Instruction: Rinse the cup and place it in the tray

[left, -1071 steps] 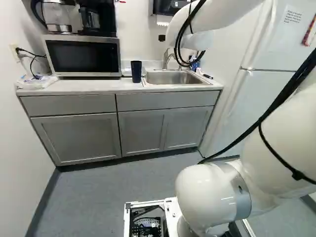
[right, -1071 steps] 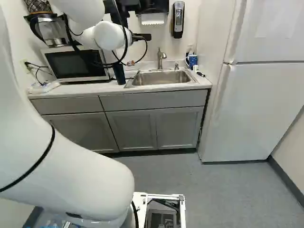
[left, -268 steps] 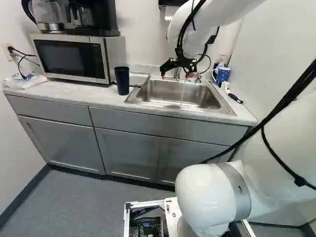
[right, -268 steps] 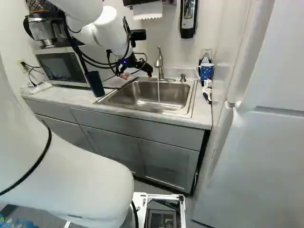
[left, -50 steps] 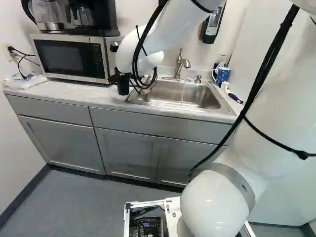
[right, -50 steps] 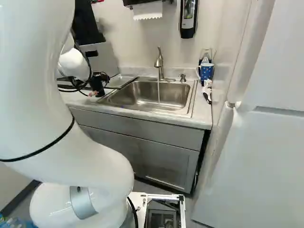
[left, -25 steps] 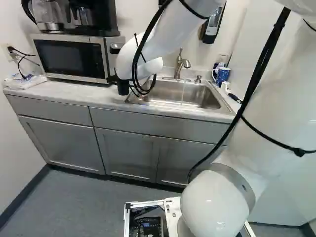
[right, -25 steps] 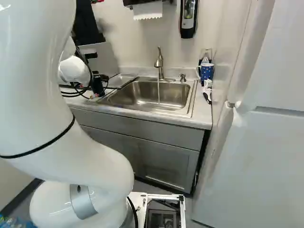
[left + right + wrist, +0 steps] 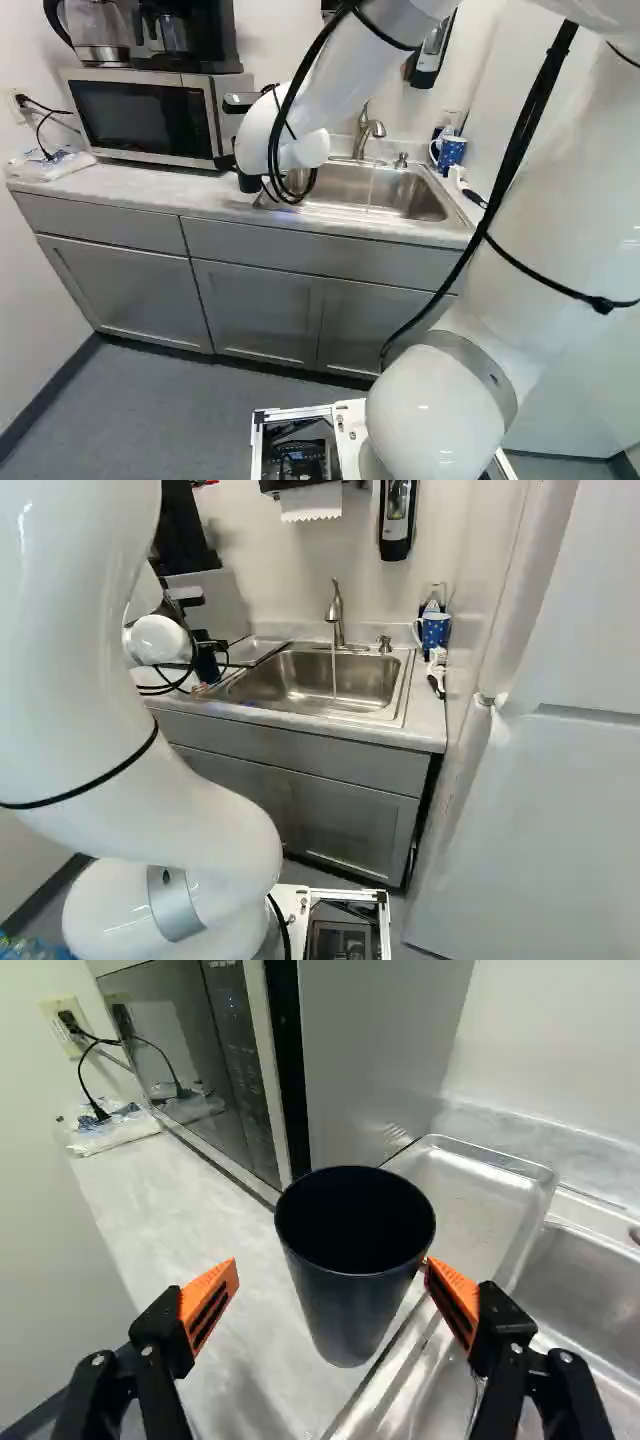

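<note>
In the right base view my gripper (image 9: pixel 205 673) is low at the counter, left of the sink, partly behind cables. The wrist view shows the gripper (image 9: pixel 331 1268) open, its orange pads wide apart. The dark, empty-looking cup (image 9: pixel 352 1305) stands upright on the counter between and ahead of them. One pad is close against the cup's side, contact unclear; a gap separates the other pad from it. Beside the cup lies the shallow clear plastic tray (image 9: pixel 535 1185), next to the sink. The arm hides most of the cup (image 9: pixel 249 184) in the left base view.
Water runs from the faucet (image 9: pixel 337 610) into the sink (image 9: pixel 330 685). The microwave (image 9: pixel 140 115) stands close behind the cup. A blue mug (image 9: pixel 435 630) and a brush are at the sink's far side, near the fridge (image 9: pixel 540 810).
Over the last second the arm's wrist has shifted slightly beside the cup. Since the oldest frames the base has moved nearer the counter, and the arm has come down to the cup.
</note>
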{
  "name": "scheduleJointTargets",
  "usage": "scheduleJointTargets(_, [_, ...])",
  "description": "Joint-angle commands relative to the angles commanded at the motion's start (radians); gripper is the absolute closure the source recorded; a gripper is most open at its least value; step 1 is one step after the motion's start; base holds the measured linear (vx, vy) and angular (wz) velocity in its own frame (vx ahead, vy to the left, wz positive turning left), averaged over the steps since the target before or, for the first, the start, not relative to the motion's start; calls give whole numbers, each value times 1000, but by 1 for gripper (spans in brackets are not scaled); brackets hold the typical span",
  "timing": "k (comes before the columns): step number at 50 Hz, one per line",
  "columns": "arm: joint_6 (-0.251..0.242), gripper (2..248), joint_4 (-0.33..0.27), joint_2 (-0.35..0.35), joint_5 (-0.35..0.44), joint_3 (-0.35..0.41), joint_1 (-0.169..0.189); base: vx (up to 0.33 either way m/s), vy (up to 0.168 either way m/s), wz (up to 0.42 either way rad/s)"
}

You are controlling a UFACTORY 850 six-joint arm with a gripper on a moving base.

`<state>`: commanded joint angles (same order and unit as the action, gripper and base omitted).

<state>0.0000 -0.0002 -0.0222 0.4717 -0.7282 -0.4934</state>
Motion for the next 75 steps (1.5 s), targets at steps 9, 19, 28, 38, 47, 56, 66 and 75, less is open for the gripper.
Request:
scheduleJointTargets(9, [0, 3, 0, -2, 60, 22, 6, 0, 0, 0])
scheduleJointTargets(19, [0, 3, 0, 0, 128, 43, 11, 0, 0, 0])
scheduleJointTargets(28, [0, 3, 0, 11, 188, 52, 11, 0, 0, 0])
scheduleJointTargets(38, [0, 3, 0, 27, 255, 58, 11, 0, 0, 0])
scheduleJointTargets(47, [0, 3, 0, 40, 307, 66, 14, 0, 0, 0])
scheduleJointTargets(56, [0, 3, 0, 52, 314, 75, 18, 0, 0, 0])
scheduleJointTargets(66, [0, 3, 0, 64, 314, 78, 19, 0, 0, 0])
scheduleJointTargets(75, [0, 3, 0, 64, 314, 78, 19, 0, 0, 0])
